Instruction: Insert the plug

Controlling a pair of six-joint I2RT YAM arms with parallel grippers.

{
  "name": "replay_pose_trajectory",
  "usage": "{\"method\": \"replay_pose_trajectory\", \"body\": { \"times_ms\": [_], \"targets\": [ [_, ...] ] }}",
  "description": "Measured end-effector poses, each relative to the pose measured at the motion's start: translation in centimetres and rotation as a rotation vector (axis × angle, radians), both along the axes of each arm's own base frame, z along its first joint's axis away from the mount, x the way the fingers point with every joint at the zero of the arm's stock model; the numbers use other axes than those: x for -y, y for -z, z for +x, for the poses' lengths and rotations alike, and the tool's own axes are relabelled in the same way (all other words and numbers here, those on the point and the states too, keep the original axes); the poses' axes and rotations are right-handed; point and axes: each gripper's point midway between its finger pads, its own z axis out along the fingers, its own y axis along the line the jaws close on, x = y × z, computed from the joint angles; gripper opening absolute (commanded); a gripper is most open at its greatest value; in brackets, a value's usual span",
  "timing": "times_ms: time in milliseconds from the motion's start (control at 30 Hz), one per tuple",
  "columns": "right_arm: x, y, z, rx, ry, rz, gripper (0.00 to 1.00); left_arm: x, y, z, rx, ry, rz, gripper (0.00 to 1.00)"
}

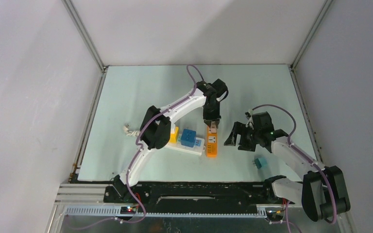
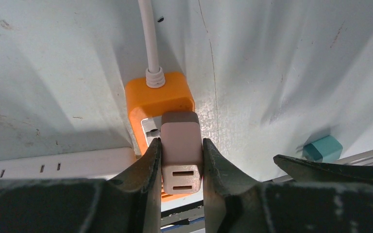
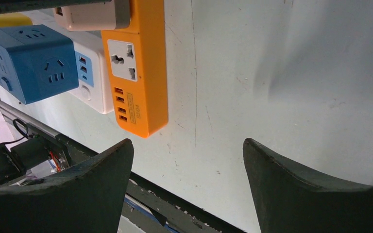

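Note:
An orange power strip [image 1: 212,143] lies mid-table; it also shows in the left wrist view [image 2: 148,104] and the right wrist view [image 3: 141,73]. My left gripper [image 2: 181,155] is shut on a beige plug adapter [image 2: 180,148], held against the strip's far socket, near its white cord [image 2: 148,39]. The adapter shows in the right wrist view [image 3: 90,14] sitting on the strip's upper end. My right gripper [image 3: 187,155] is open and empty, just right of the strip, over bare table [image 1: 245,138].
A white power strip [image 1: 187,145] with a blue cube adapter [image 1: 189,137] and a yellow block [image 1: 174,134] lies left of the orange strip. A small teal plug [image 1: 259,162] lies near the right arm. A white cable end [image 1: 126,129] lies at left.

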Motion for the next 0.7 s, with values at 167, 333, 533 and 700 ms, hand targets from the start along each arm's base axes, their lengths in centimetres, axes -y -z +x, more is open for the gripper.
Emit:
{"method": "replay_pose_trajectory", "body": {
  "times_ms": [167,333,533,700],
  "targets": [
    [-0.16,0.05,0.10,0.001,-0.005,0.006,0.84,-0.03,0.08,0.04,0.007,-0.012,0.010,0.00],
    [-0.24,-0.04,0.23,0.007,-0.007,0.011,0.84,0.22,0.23,-0.15,0.044,-0.014,0.042,0.00],
    [-0.22,-0.06,0.27,0.008,-0.005,0.011,0.84,0.49,0.38,-0.29,0.098,-0.007,0.077,0.00],
    [-0.09,-0.06,0.35,0.008,0.001,0.011,0.84,0.60,0.44,-0.30,0.120,-0.006,0.091,0.00]
  ]
}}
